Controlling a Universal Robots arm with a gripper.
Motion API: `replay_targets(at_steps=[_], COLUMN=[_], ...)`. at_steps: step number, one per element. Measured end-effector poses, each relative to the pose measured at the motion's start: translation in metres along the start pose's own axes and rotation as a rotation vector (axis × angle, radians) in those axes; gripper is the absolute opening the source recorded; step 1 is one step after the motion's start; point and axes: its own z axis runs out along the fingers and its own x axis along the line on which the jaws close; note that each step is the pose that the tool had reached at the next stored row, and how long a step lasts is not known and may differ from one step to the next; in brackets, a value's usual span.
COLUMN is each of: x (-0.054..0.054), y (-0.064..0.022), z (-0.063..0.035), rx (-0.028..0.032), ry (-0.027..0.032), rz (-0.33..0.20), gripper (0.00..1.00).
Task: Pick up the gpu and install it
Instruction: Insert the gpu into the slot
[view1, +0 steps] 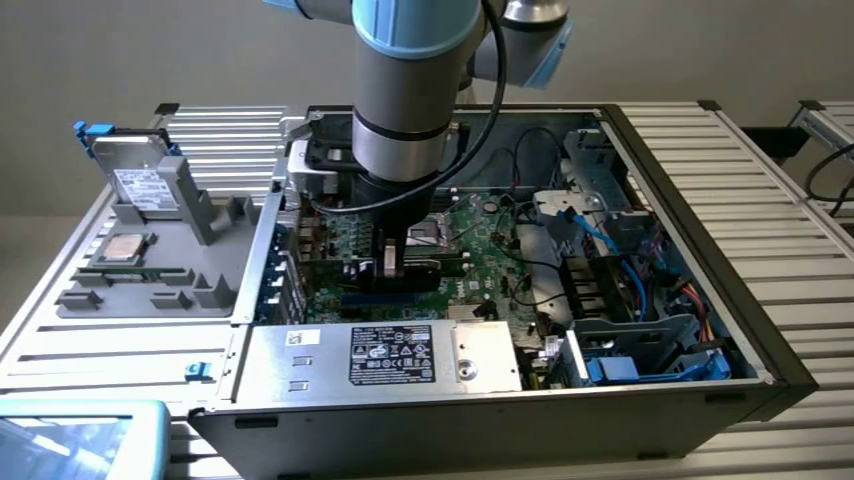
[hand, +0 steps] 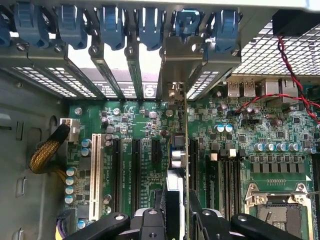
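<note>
Inside the computer case: the arm comes straight down from above, with its gripper low over the green motherboard, toward the exterior view's left side of the board.
Gripper: about half closed and clamped on the gpu; the dark fingers sit on either side of the card's upper edge.
Gpu: stands on its edge; the wrist view sees it edge-on, as a thin line running from the fingers to the case's rear wall.
End bracket: silver, set against the rear slot openings, just under the row of blue clips.
Seating: cannot tell whether the card's lower edge is down in its slot.
Expansion slots: long, black and empty, lying parallel to the card on one side of it.
Processor socket: on the other side of the card from those slots.
Power supply: silver box with a black label at the near end of the case in the exterior view, apart from the gripper.
Table: slatted metal; the case lies on it with its open side up.
Grey fixture: on the exterior view's left of the case; it holds a white-labelled drive upright and a square chip lying flat.
</note>
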Motion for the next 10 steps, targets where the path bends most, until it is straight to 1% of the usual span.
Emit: replay_targets(at_steps=[1, 10], x=[0.0000, 0.0001], y=[0.0000, -0.0002], z=[0.0002, 0.0013], rx=[-0.0011, -0.0013], ry=[-0.0001, -0.0002], rz=[0.000, 0.000], gripper=[0.28, 0.28])
